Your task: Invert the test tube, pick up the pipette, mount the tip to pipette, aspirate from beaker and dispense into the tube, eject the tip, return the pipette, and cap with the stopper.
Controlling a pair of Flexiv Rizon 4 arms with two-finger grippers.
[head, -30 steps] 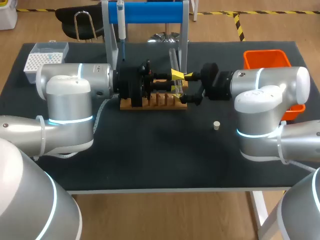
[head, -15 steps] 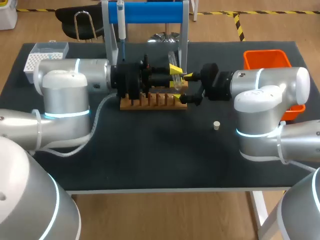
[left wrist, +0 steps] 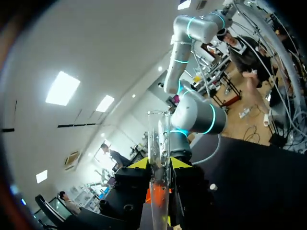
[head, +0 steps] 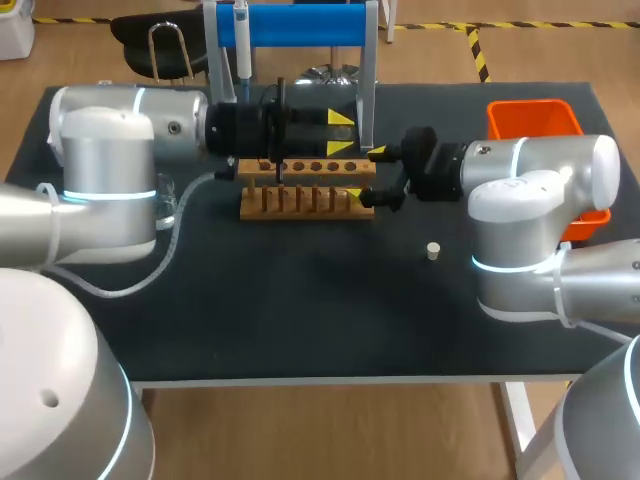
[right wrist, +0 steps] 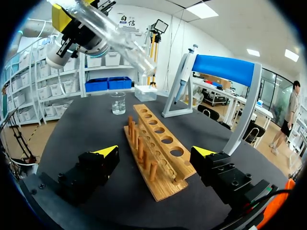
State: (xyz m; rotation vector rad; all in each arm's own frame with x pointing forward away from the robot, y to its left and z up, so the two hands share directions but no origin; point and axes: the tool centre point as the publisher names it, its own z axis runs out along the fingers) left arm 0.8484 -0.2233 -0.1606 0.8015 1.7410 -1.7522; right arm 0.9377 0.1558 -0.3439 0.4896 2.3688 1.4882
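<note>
My left gripper [head: 340, 133] hangs over the far side of the wooden rack [head: 305, 190], shut on a clear test tube [left wrist: 158, 158]. In the right wrist view that tube [right wrist: 115, 40] is tilted high above the rack [right wrist: 156, 148], with its open mouth away from the left gripper's fingers [right wrist: 61, 17]. My right gripper [head: 367, 173] stands open at the rack's right end with nothing between its jaws; the rack lies just ahead of it [right wrist: 156, 153]. The pipette [head: 241, 40] hangs on the blue stand [head: 300, 25]. A small white stopper [head: 433, 251] lies on the mat.
A tip box [head: 95, 115] stands at the far left and an orange bin [head: 535, 120] at the far right. A glass beaker [right wrist: 118, 103] stands left of the rack, partly behind my left arm in the head view. The stand's posts rise just behind the rack.
My left arm has swung up and back from the rack, carrying the tube toward the stand. The right arm and its open gripper have not moved.
</note>
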